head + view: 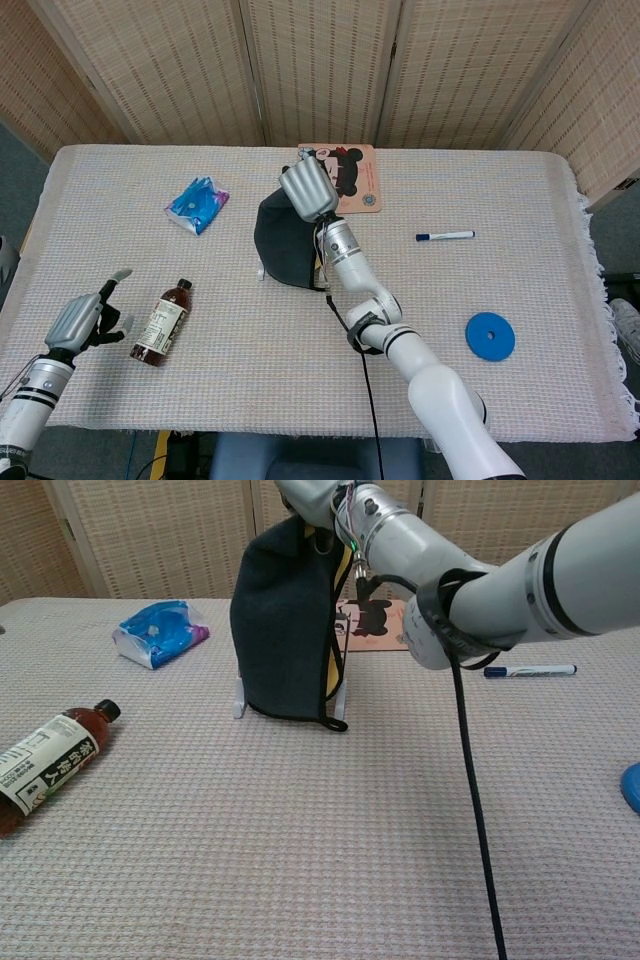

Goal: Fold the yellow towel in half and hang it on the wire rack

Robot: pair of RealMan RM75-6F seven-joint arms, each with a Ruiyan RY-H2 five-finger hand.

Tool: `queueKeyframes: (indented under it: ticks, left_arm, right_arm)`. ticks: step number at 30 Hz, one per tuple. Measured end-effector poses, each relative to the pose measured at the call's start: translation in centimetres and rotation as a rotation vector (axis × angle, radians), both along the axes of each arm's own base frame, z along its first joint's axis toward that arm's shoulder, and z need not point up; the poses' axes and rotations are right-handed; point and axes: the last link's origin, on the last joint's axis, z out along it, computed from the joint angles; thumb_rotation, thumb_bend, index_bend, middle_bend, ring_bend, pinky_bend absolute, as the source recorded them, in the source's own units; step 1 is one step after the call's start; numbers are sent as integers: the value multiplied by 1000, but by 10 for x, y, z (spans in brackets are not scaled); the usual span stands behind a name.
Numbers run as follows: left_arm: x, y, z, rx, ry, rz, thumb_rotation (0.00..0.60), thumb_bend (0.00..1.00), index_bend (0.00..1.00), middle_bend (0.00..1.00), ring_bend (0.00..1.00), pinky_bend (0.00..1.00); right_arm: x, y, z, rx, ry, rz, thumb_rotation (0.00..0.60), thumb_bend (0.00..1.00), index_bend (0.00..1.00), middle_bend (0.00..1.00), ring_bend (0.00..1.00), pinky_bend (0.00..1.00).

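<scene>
Your right hand (pixel 307 192) sits atop the draped towel.
The dark, yellow-lined folded towel (pixel 285 630) hangs below it over the white wire rack (pixel 239 695); grip unclear. Left hand (pixel 80 318) empty, fingers apart.

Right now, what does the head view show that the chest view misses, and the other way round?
Only the head view shows the left robot hand, open beside the bottle, and the whole blue disc. Only the chest view shows the towel's yellow inner side and both of the rack's white feet. Both show the towel draped over the rack, the right robot hand at its top, the pen and the blue packet.
</scene>
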Motion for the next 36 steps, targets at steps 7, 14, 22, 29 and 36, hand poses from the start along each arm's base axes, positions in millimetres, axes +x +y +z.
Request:
queueKeyframes:
  ticks: [7,14,22,29,36]
  left_arm:
    - [4,0,2,6,1,-1,600,484,93,963,795,919]
    - [9,3,0,5,0,-7,600,484,93,963,795,919]
    - [11,8,1,12,6,-13,600,484,93,964,795,920]
    - [9,13,3,38,4,-14,600,484,97,963,786,918]
    - [10,18,4,71,21,-34,600,484,111,886,711,900]
  right_arm:
    - [-3,-8,5,-5,-32,-73,600,303,23,939,1000,1000]
    - [-7,-13,14,-15,-55,-84,600,266,0,923,1000,1000]
    - [-10,-13,25,-25,-101,-41,600,266,0,914,985,1000]
    - [-27,-5,38,-28,-153,16,600,268,2,865,927,1000]
    - [-45,19,52,37,-240,58,600,427,155,725,746,887]
